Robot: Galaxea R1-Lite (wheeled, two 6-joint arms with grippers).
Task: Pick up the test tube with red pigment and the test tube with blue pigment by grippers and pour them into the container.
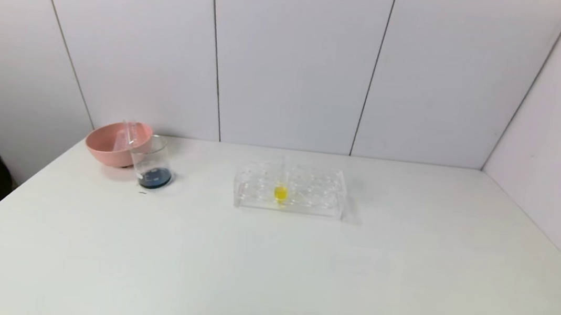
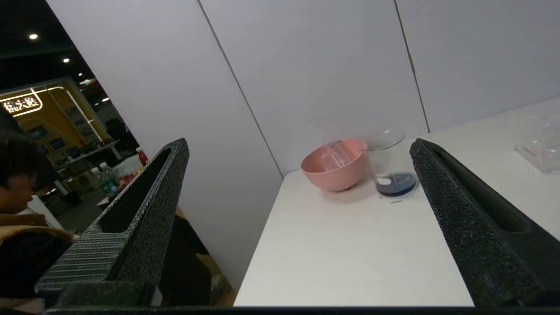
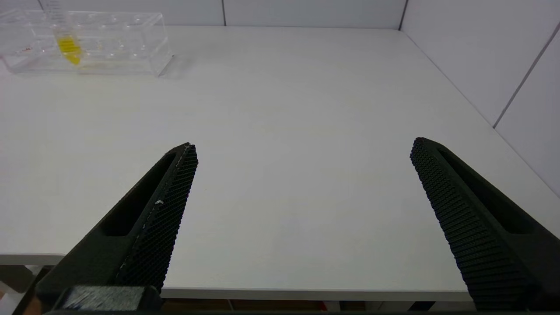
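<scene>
From my seat the white table (image 1: 267, 272) lies bare across its whole near half, so either arm can sweep in freely there. At the far left the pink bowl (image 1: 111, 146) and the container (image 1: 152, 164) stand touching, leaving no gap between them; an empty tube (image 1: 128, 132) leans out of the bowl above the container's rim. The clear rack (image 1: 290, 189) sits mid-table, well apart from them, with one yellow tube (image 1: 281, 189) standing in it. Walls close the back and right.
</scene>
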